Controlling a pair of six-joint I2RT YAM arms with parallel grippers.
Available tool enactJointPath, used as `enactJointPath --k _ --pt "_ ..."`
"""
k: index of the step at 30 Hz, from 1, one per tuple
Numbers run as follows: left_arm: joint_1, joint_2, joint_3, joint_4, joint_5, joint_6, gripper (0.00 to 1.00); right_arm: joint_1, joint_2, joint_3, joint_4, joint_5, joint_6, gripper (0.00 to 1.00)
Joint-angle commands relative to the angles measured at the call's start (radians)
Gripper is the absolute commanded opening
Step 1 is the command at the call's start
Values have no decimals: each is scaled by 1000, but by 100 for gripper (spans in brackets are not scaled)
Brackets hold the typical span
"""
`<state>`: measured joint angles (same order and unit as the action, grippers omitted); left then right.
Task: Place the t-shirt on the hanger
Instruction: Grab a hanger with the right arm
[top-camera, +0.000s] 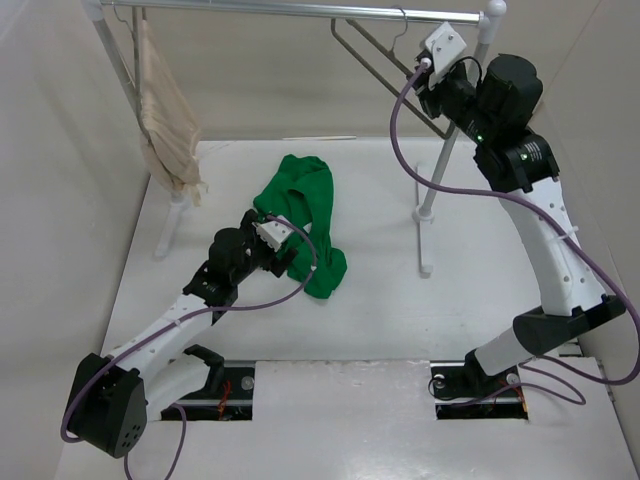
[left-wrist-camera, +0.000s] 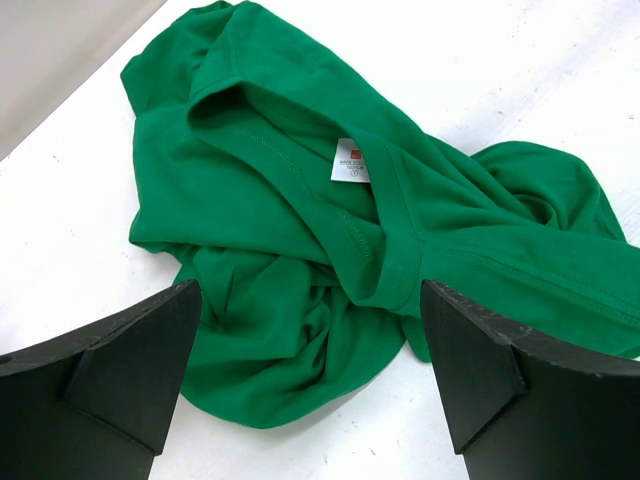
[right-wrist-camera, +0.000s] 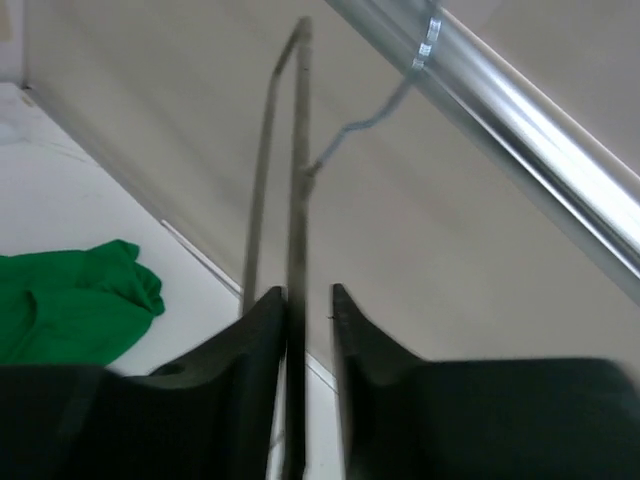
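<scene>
My white worktop (top-camera: 380, 320) sits boxed in by plain beige walls (top-camera: 270, 90) at the back and on both sides, evenly lit, with a white-legged clothes rack (top-camera: 433, 195) standing on it, its shiny metal rail (top-camera: 300, 10) running across the far side overhead.

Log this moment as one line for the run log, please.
left gripper: open over crumpled t-shirt on table | right gripper: jaws straddling hanger hung on rail, gap showing | t-shirt: not on hanger
</scene>
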<state>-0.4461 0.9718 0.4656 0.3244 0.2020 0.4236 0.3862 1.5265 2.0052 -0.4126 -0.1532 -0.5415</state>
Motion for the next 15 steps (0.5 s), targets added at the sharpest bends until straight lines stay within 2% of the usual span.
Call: enactJointPath --k 1,5,6,15 --pt "-5 -21 -7 41 11 -17 89 -18 -11 13 37 -163 11 25" --pt "-5 -21 -7 41 11 -8 89 -18 -22 -9 73 -163 11 3" --pt "-5 -21 -7 41 11 -8 89 -18 -32 -10 87 -163 11 0" --pt "-5 -1 -16 122 -10 -37 85 71 -57 -2 165 -117 -127 0"
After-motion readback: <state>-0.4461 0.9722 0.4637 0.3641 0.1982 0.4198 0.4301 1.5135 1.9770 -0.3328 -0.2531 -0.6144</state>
